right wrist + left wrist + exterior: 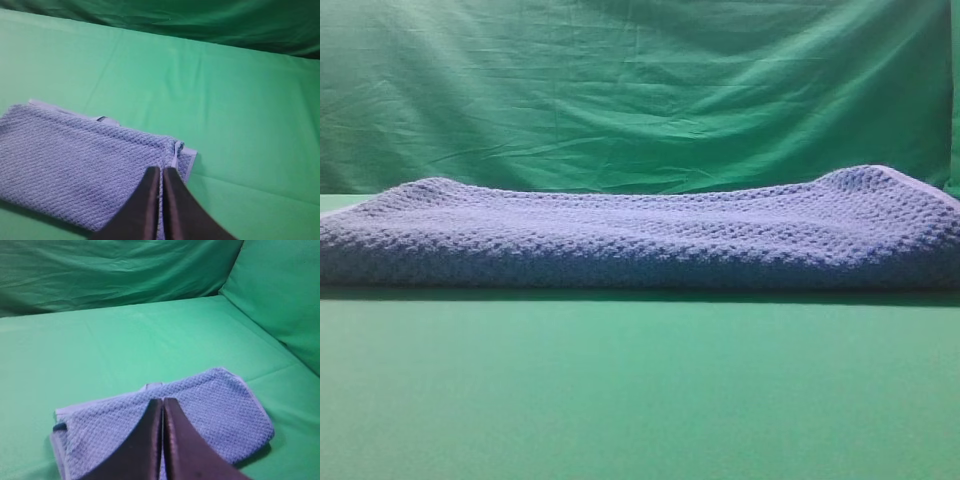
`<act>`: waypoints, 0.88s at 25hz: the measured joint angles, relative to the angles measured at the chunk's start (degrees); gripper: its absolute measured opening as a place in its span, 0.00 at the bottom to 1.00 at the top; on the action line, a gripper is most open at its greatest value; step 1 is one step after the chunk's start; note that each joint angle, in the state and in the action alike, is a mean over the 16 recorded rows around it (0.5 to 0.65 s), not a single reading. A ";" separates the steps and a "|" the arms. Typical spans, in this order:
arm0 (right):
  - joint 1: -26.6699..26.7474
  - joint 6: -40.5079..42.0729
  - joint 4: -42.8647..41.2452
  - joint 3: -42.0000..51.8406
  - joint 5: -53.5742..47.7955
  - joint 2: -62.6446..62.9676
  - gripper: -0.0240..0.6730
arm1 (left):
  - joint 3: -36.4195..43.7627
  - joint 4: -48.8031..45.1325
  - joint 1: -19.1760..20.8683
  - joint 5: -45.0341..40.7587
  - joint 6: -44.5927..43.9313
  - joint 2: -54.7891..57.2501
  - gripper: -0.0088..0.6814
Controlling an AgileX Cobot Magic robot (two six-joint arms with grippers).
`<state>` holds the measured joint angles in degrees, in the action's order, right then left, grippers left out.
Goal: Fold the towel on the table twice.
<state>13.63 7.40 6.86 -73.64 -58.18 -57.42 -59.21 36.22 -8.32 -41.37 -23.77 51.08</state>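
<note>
Towel (640, 235) lies folded in layers on the green table (640, 400); left gripper (163, 405) and right gripper (161, 172), jaws pressed together, each hover above it.

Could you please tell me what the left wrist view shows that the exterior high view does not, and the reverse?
Only the left wrist view shows the left end effector, its dark fingers pressed together above the towel, plus one towel end with stacked layers at its corner. Only the exterior high view shows the towel's whole near side, running across the frame with both far corners raised; no end effector appears there. Both show the blue-grey waffle towel on the green table with the wrinkled green backdrop behind.
</note>
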 joint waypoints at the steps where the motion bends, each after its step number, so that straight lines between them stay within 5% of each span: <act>1: 0.00 0.03 0.13 0.62 -0.20 1.56 0.03 | 0.37 -1.74 0.00 -0.99 1.69 -1.58 0.01; 22: 0.00 7.78 5.38 28.21 6.45 40.83 0.03 | 21.55 -11.51 0.00 -7.05 9.55 -39.66 0.01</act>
<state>13.63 15.18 12.24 -45.43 -51.73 -16.59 -37.67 24.71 -8.32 -48.42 -14.22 11.42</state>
